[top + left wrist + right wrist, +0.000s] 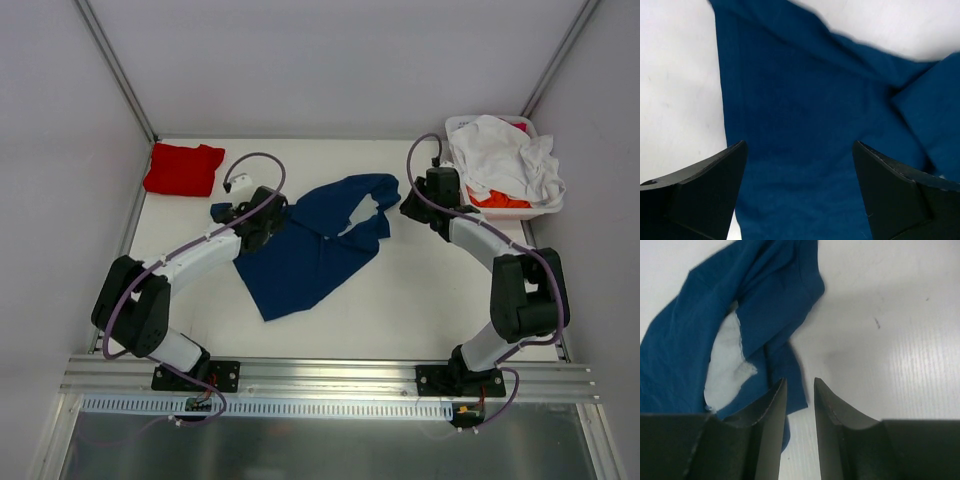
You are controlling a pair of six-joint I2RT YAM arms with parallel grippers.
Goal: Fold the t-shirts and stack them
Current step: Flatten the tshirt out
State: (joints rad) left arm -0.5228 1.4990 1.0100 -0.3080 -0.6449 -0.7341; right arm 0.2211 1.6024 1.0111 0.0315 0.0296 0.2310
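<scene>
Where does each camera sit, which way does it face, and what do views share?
Top external: above and behind, looking down on the table; left arm and right arm show.
Left wrist: on its arm, looking down past the left end effector at the navy t-shirt.
Right wrist: likewise, past the right end effector at that shirt's edge.
Shared: the navy t-shirt, in all three.

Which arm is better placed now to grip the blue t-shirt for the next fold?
Left. The left gripper is wide open directly above the navy t-shirt; the right gripper is barely open, over bare table beside the cloth's edge.
</scene>
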